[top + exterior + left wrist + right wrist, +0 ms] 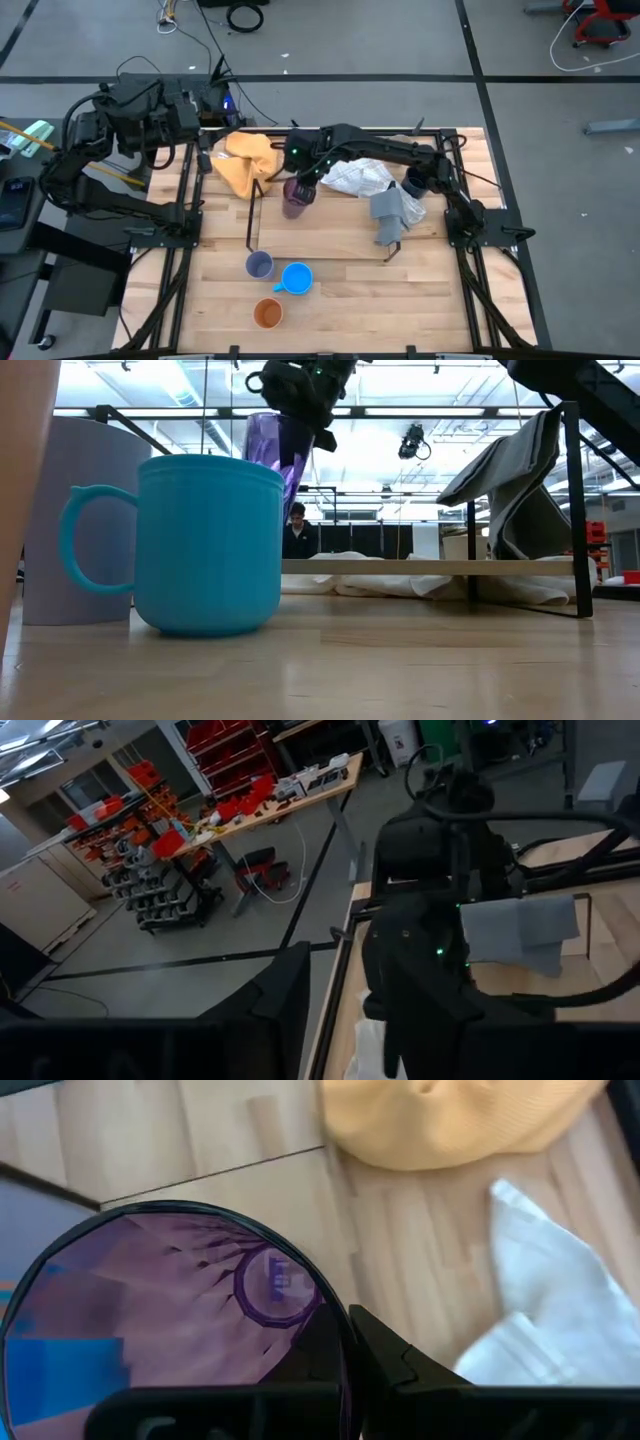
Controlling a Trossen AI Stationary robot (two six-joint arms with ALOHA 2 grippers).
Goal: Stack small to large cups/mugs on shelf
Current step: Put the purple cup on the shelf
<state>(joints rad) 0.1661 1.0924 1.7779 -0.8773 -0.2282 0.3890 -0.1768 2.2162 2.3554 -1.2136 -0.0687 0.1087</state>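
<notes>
My right gripper (301, 178) reaches in from the table's right and is shut on a translucent purple cup (295, 198), which also shows in the low view (272, 448). It is over the left end of the black rod shelf (250, 215). A pale lavender cup (259, 265), a bright blue mug (296, 278) and an orange cup (267, 314) stand on their bases on the near part of the table. A dark navy cup (414, 184) sits under my right arm. The tan cup is out of view. My left arm (140, 110) waits folded at the far left. My right gripper (345, 1350) holds the purple cup by its rim (340, 1315), with one finger (392, 1365) outside the wall and the other seemingly inside. The fingers come from above, pointing down. The cup hangs mouth up and slightly tilted; the blue mug hides its base in the low view.
A yellow cloth (250, 160) lies at the back left and a white checked cloth (358, 178) at the back middle. A grey cloth (393, 210) drapes over the shelf's right end, also in the low view (515, 480). Bare wood lies near right.
</notes>
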